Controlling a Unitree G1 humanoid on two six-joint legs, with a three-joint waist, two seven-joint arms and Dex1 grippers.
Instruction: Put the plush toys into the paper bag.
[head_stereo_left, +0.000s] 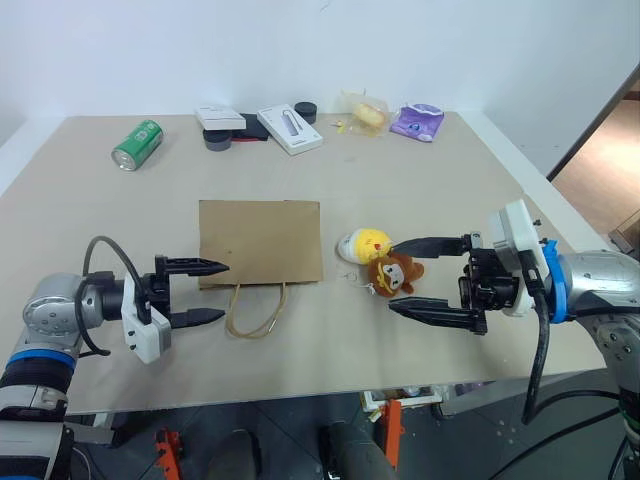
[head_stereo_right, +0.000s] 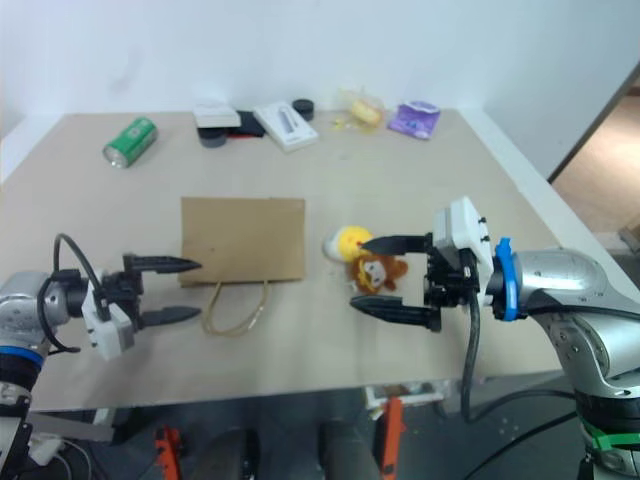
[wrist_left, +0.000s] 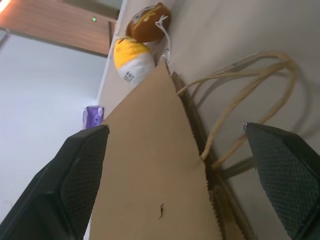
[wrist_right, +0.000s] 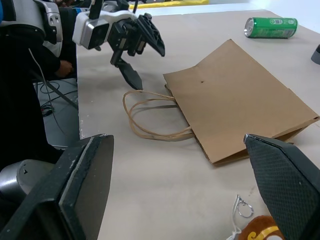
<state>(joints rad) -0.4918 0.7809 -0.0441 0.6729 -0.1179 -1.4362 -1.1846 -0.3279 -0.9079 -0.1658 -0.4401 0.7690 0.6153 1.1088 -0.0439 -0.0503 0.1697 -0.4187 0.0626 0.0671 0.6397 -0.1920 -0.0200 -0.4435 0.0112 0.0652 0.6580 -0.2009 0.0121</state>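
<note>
The brown paper bag (head_stereo_left: 260, 240) lies flat on the table, its loop handles (head_stereo_left: 258, 312) toward the front edge. Right of it lie the plush toys side by side: a yellow-and-white one (head_stereo_left: 362, 244) and a brown bear-like one (head_stereo_left: 395, 272). My left gripper (head_stereo_left: 223, 291) is open at the bag's front left corner, pointing right, one finger over the bag's edge and the other beside the handles. My right gripper (head_stereo_left: 391, 276) is open and points left, one finger on each side of the brown toy, holding nothing. The right wrist view shows the bag (wrist_right: 240, 100) and a sliver of the brown toy (wrist_right: 255, 232).
Along the far edge lie a green can (head_stereo_left: 137, 144), two white boxes (head_stereo_left: 290, 128), a black round item (head_stereo_left: 306, 110), a clear packet with yellow contents (head_stereo_left: 364, 112) and a purple packet (head_stereo_left: 417, 122). The table's front edge (head_stereo_left: 300, 395) runs just below both grippers.
</note>
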